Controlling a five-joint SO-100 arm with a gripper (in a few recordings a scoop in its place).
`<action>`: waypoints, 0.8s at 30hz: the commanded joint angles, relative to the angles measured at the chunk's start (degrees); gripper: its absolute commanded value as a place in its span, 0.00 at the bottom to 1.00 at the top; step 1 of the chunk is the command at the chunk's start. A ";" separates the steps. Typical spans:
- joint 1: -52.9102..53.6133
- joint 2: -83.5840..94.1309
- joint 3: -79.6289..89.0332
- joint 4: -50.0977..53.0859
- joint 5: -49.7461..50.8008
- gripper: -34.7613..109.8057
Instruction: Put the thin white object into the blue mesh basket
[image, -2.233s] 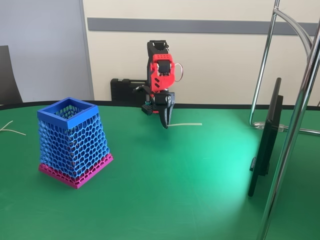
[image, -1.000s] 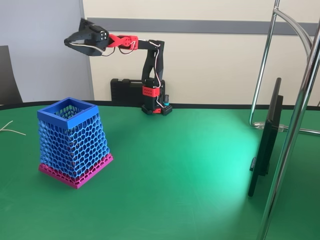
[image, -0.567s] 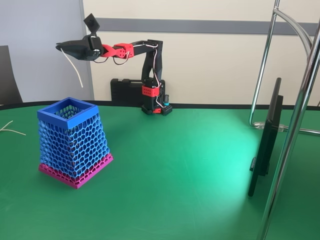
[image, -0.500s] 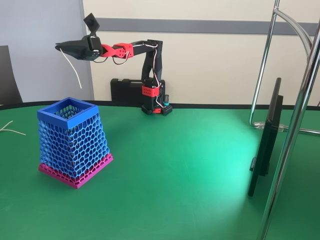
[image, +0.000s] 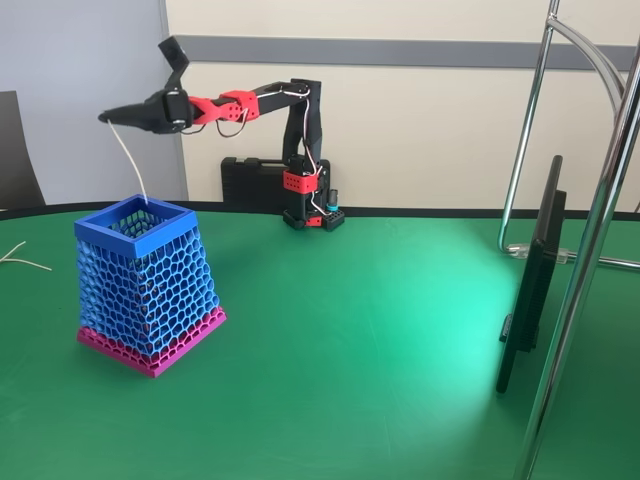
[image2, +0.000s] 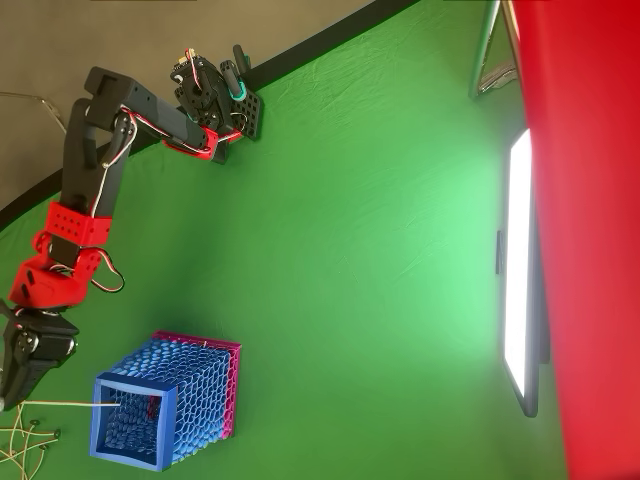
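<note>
Change: since half a second earlier the gripper (image: 108, 118) had dipped and the strand's lower end had come down to the basket's rim.
Forked wire (image: 22, 256): lay on the green table (image: 380, 350) at the far left of the fixed view.
Thin white object (image: 128, 160): hung from the gripper tip, its lower end at (possibly just inside) the opening.
Blue mesh basket (image: 148, 275): stood upright on its magenta base.
Jaws: pinched together on the strand's top end.
Overhead view: the strand (image2: 70, 404) reached across the basket's rim (image2: 128, 455).
Monitor (image: 530, 280): stood at the right.
</note>
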 joint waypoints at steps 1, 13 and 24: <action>0.26 -1.23 -2.81 0.09 -0.26 0.28; -1.58 -8.26 -2.90 0.09 -2.46 0.35; -5.19 -5.45 4.39 0.09 -3.25 0.39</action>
